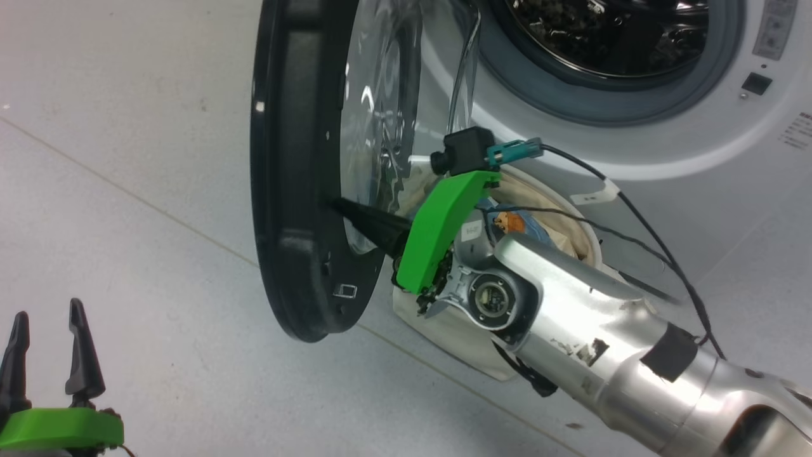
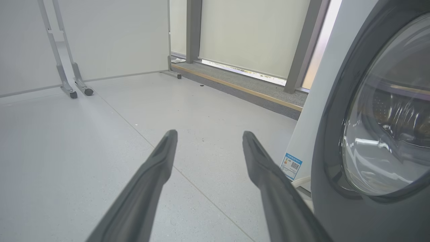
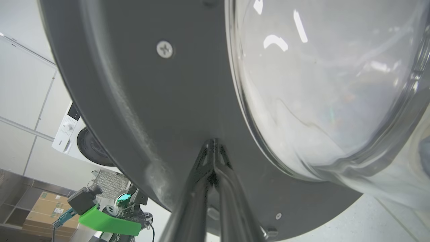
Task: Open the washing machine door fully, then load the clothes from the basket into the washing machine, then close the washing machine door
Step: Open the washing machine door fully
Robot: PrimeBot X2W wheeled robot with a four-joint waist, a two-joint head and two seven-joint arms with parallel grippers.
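Observation:
The washing machine door (image 1: 285, 158) stands swung out, edge-on to the head view, its glass bowl (image 1: 380, 120) facing the washing machine (image 1: 634, 152) and its steel drum (image 1: 609, 32). My right gripper (image 1: 335, 205) is shut and empty, its tips pressed against the door's black inner rim (image 3: 161, 101) beside the glass (image 3: 319, 84). Under the right arm sits the cream basket (image 1: 444, 330) with light blue printed clothes (image 1: 510, 223) inside, mostly hidden. My left gripper (image 1: 49, 311) is open at the lower left, above bare floor. In the left wrist view, the door's outer face (image 2: 336, 208) is at the right.
Black cables (image 1: 641, 222) run from the right wrist camera across the basket. The grey floor (image 1: 139, 222) stretches left of the door. White panels on wheeled legs (image 2: 77, 87) and a raised step (image 2: 242, 89) lie beyond. A second washer (image 3: 72, 134) stands in the background.

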